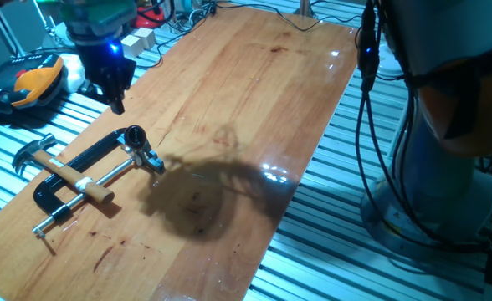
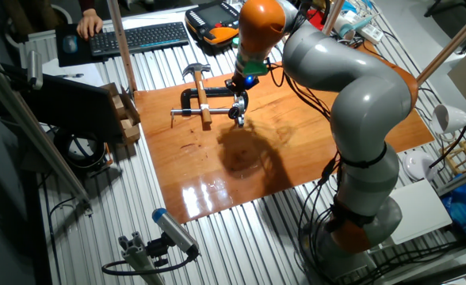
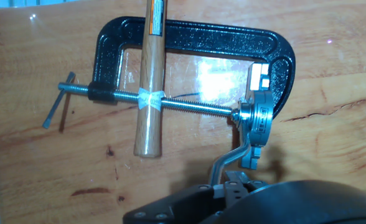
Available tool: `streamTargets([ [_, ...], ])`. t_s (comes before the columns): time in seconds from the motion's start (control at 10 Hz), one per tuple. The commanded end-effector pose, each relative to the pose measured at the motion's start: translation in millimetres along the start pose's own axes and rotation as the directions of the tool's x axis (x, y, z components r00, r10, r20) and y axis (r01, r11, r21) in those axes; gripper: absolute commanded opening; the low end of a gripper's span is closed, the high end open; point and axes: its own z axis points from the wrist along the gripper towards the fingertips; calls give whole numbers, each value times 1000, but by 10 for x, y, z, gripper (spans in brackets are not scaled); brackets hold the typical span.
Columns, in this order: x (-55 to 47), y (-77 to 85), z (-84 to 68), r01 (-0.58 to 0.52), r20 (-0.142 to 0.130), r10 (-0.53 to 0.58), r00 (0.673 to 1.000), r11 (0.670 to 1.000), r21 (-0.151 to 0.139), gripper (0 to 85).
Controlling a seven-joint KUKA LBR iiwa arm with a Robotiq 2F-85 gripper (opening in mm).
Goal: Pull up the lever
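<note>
A black C-clamp (image 1: 70, 167) lies on the wooden board (image 1: 254, 109) at its left end. The clamp's chrome head (image 1: 133, 140) carries the lever (image 1: 150, 159), a slim curved silver arm rising to a round black knob. In the hand view the lever (image 3: 229, 158) curves down the picture from the chrome head (image 3: 256, 123), and its tip is hidden behind my gripper (image 3: 233, 186). My gripper (image 1: 117, 102) hovers above the lever's end, apart from it, with its fingers together and empty. It also shows in the other fixed view (image 2: 239, 101).
A hammer (image 1: 58, 171) with a wooden shaft (image 3: 150, 81) lies across the clamp's threaded rod (image 3: 189, 106). An orange and black device (image 1: 33, 82) sits off the board at the left. A keyboard (image 2: 138, 36) and a wooden block (image 2: 126, 115) stand beyond the board's end.
</note>
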Motion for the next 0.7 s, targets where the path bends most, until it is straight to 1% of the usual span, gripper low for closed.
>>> streamTargets([
  [0.0,-12,0,-26,0,0,0,1000,1000,1,0],
  [0.1,-55,12,-64,5,-7,-5,1000,1000,4,0],
  [0.2,-75,-15,-87,39,-7,-39,999,999,22,0],
  [0.3,-80,-71,-109,56,-10,-56,998,998,12,0],
  [0.4,-76,-104,-119,73,-11,-73,997,997,17,0],
  [0.5,-60,-156,-102,117,4,-117,993,992,54,0],
  [0.6,-43,-212,-100,118,9,-119,993,992,45,0],
])
